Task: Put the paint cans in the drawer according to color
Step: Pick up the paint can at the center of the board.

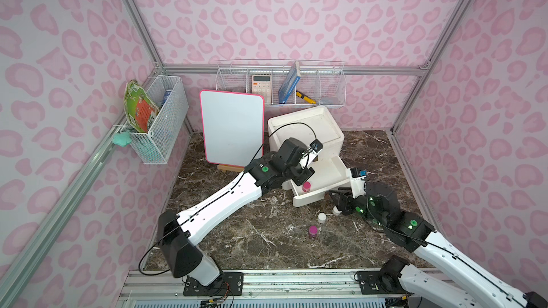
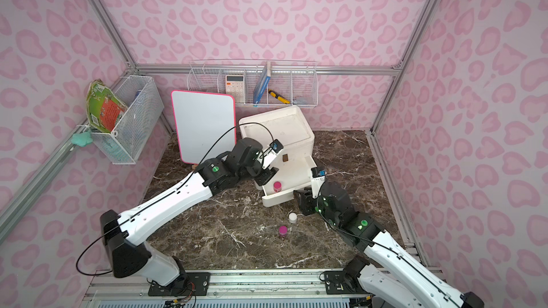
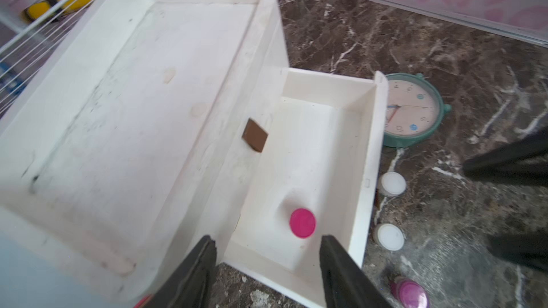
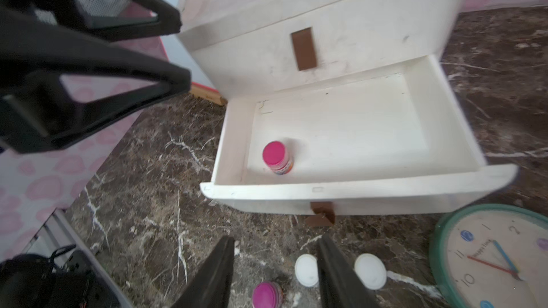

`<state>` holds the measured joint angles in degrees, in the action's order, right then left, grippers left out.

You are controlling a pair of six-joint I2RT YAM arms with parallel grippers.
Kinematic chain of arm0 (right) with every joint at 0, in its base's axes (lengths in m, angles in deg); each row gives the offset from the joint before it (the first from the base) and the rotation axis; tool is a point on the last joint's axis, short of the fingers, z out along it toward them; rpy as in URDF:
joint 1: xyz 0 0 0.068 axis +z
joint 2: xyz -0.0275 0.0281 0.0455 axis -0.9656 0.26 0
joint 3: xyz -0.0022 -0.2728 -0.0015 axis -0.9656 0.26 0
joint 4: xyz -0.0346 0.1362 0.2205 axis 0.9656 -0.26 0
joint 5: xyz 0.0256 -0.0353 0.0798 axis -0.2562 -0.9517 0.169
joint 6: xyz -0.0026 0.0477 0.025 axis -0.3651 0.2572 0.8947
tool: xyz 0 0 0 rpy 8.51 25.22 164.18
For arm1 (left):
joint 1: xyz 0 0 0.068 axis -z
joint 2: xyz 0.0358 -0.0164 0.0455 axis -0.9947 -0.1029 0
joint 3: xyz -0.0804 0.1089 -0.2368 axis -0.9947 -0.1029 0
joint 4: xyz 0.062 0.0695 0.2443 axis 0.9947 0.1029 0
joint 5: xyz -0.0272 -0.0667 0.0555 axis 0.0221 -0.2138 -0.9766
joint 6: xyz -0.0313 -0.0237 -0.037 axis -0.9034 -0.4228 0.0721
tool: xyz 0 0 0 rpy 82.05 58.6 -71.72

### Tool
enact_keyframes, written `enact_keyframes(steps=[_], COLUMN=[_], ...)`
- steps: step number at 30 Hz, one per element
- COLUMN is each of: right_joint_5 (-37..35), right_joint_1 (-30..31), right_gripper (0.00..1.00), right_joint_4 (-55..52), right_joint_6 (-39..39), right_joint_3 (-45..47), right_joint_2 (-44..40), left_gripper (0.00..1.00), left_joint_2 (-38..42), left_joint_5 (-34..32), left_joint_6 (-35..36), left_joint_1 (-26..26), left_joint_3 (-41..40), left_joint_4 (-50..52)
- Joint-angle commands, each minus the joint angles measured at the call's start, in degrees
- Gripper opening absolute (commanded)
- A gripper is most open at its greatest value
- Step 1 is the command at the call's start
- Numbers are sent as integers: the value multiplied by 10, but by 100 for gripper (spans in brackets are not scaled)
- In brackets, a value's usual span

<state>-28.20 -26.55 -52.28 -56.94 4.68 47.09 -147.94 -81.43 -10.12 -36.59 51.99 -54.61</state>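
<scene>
My left pincer point(image 3: 267, 240): jaws apart, nothing between them. It hangs over the open lower drawer point(image 4: 355, 191) of the white cabinet point(image 1: 305, 125). One pink paint can point(image 4: 277, 157) stands upright on the drawer floor, in the front corner on my left arm's side, clear of my fingers. The upper drawer is shut, and its brown tab point(image 4: 304, 48) lies flat against the front. My right pincer point(image 4: 276, 240): jaws apart, held well above the marble table point(image 1: 237, 232) just in front of the drawer. In the right wrist view a white paint can point(image 4: 307, 266) stands upright on the table, seen between my fingers. It only looks close against one finger, with a plain gap to the other; it is well below my fingers, and it is not clamped. A second white paint can point(image 4: 370, 271) appears just outside that same finger. A second pink paint can point(image 1: 312, 231) stands upright on the table nearer my base, apart from the white pair. A teal-rimmed clock point(image 3: 412, 111) lies face up on the table just beside the drawer front. It is partly hidden behind the drawer front in the left wrist view.
</scene>
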Motion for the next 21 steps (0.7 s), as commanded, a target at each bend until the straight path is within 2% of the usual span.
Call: enact_keyframes(steps=[1,4,8,13,21], right_joint_5=[-103,-126,-123,-86,-46], right_joint_1=[94,154,195,197,179], right_gripper=[52,54,57,59,65], right_joint_4=[-70,-108,-109,-93,-29], right_joint_6=[4,32,69,124,174], right_joint_3=[-24,-35,-21,1,42], right_joint_2=[42,88,136,186,244], left_gripper=[63,64,63,61,61], left_joint_2=[78,124,154,190,230], left_joint_5=[-111,-157,-201,-196,-166], left_joint_6=[-137,-233,-364,-513,-635], left_joint_1=[0,-11,-32,-72,-92], left_joint_3=[-112,-166,-210,-276,-367], left_joint_4=[-211,-170,-87,-26,-34])
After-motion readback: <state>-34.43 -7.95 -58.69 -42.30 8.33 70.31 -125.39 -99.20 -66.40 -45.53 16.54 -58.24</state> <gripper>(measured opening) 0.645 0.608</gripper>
